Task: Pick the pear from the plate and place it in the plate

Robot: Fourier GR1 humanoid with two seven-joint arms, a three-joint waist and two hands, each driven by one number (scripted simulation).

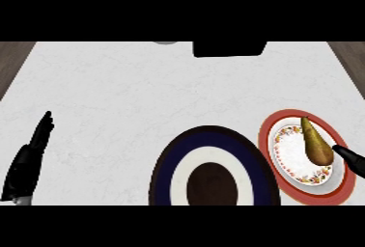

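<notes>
A white marbled counter point(143, 96) fills the head view. The pear point(315, 142) lies on the red-rimmed floral plate point(274, 123), beside a dark blue-banded plate point(165, 159). The right hand point(351, 159) has a fingertip just beside the pear; whether its fingers are apart or curled cannot be told. The left hand point(28, 159) rests at the left, fingers straight.

A: What colours sit on the counter point(143, 87)?

B: The counter itself is white with faint grey marbling. At the right lies a plate with a red rim point(274, 126), white inside, ringed by a band of small orange and green flowers. The pear point(316, 144) on it is olive-brown, darker toward its near end.

A: And the near one?

B: The dark plate point(165, 164) has a navy rim, then a white ring, then a dark brown centre. Both hands are black: left hand point(30, 161), right hand point(352, 157).
</notes>
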